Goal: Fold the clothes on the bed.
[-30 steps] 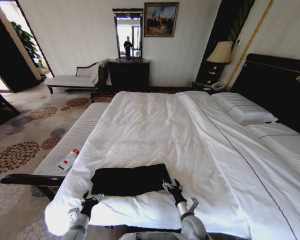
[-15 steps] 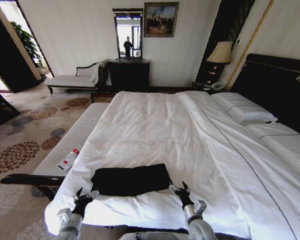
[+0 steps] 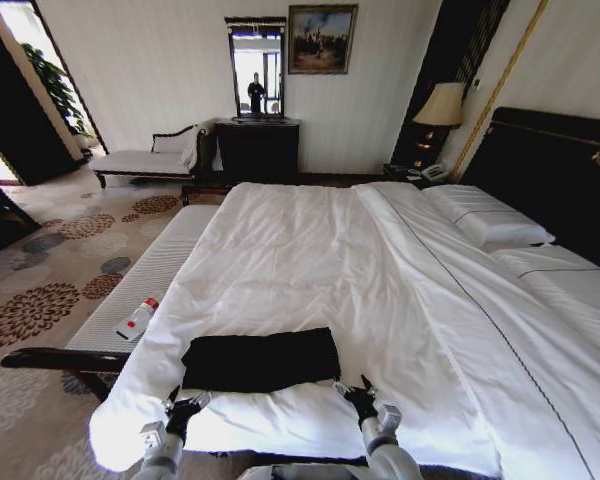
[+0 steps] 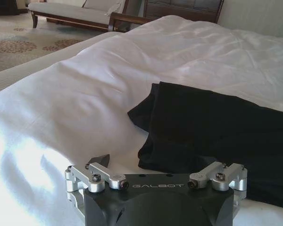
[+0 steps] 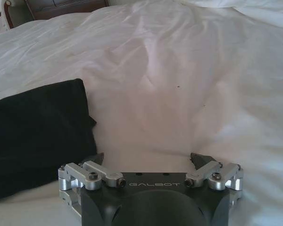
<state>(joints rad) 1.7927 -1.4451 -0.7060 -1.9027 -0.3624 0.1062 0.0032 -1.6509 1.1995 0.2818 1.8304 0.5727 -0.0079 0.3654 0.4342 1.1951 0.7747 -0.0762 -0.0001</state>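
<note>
Left tool (image 3: 184, 404) and right tool (image 3: 353, 389) both hover with fingers spread just inside the bed's (image 3: 310, 250) near edge, holding nothing. Between and just beyond them lies the shirt (image 3: 261, 359), folded into a black rectangle, its long axis running along that edge, flat on the white duvet. A cushioned bench (image 3: 150, 275) stands along the bed's left side with a bottle (image 3: 137, 319) on it. Patterned carpet (image 3: 50, 270) lies beyond.

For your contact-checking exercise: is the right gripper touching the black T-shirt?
Apart. The right wrist view shows the open right gripper hovering at the black T-shirt's edge.
</note>
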